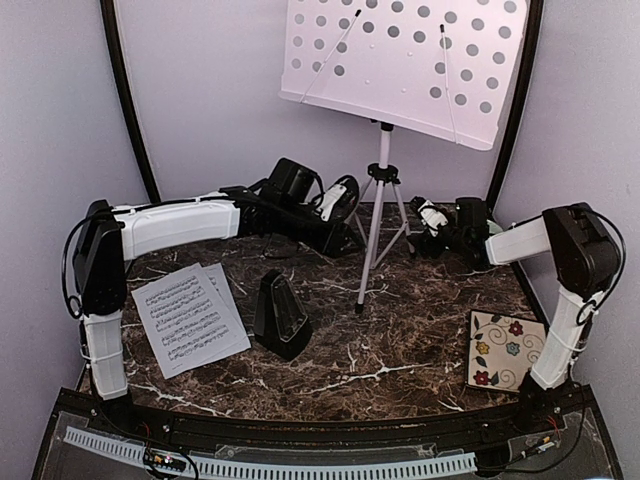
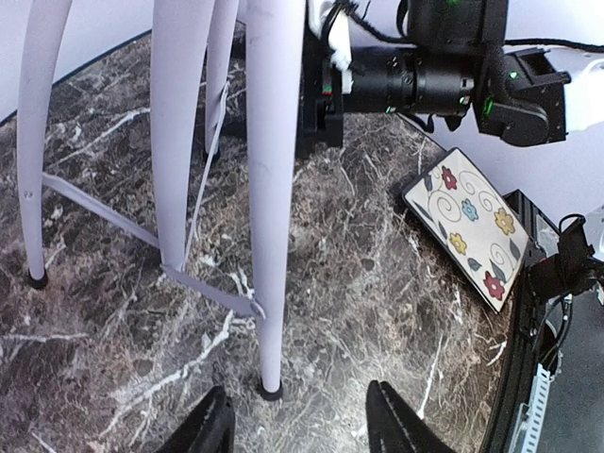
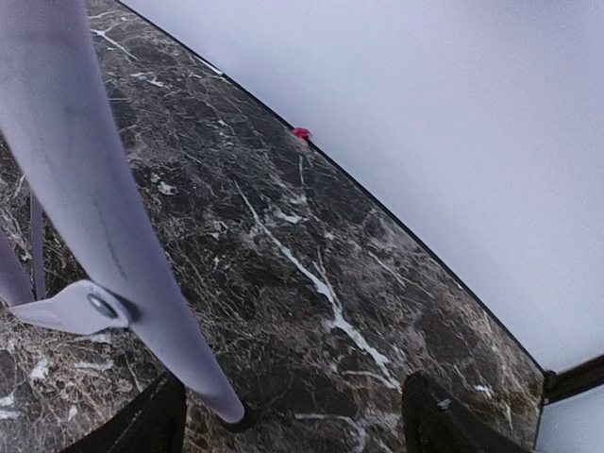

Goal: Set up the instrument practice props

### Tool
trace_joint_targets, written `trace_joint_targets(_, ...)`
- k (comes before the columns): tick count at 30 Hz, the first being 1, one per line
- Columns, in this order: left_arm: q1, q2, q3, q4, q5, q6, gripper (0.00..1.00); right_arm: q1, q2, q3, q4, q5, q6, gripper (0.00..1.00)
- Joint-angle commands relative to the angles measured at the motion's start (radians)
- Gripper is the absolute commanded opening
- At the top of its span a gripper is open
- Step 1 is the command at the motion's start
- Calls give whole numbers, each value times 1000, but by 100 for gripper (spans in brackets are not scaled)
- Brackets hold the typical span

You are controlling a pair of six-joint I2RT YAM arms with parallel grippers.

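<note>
- While both tools sit low by its tripod, the music stand (image 1: 400, 60) is upright at back-centre of the counter (image 1: 420, 330). Its hole-dotted desk is tilted, high above both arms.
- Desk: two thin wires run across the side facing the top cam.
- Music sheets (image 1: 188, 318): flat on counter, front-left of stand, overlapping, one mostly under the other.
- Metronome (image 1: 281, 315): upright on counter, front-left of stand's feet. It's just right of the sheets, with a small gap to them.
- Left tool (image 2: 297, 425): on stand's left, fingers moderately apart, nothing betw them. A tripod leg (image 2: 274, 189) ends in a foot just ahead of the tips; no contact seen.
- Right tool (image 3: 293, 425): on stand's right, fingers wide apart, gripping nothing. One tripod leg (image 3: 85, 170) comes down betw them, close to one finger; can't tell if it touches.
- Floral tile (image 1: 507, 350): flat, front-right of stand, near counter's right edge by the right arm's base.
- Edges: counter's straight back edge runs close behind the stand and meets the white wall (image 3: 453, 113). A small red speck (image 3: 302, 133) sits on that edge.
- Room: bare marble in front of stand, betw metronome & tile. There's a narrower strip betw the stand's feet & back edge.
</note>
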Motion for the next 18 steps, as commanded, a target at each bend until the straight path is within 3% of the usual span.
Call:
trace_joint_targets(1,17,-126,-81,22,46,12,51,12,-122,-57,15,80,25,81)
trace_joint_targets(5,76,-182,-158,90,72,20,52,25,-146,-83,10,80,21,82)
trace_joint_targets(11,197,-175,-137,118,68,69,55,57,-239,-91,-51,68,115,81)
trace_joint_targets(18,281,-57,-65,142,66,236,55,184,-340,-47,-229,11,509,75)
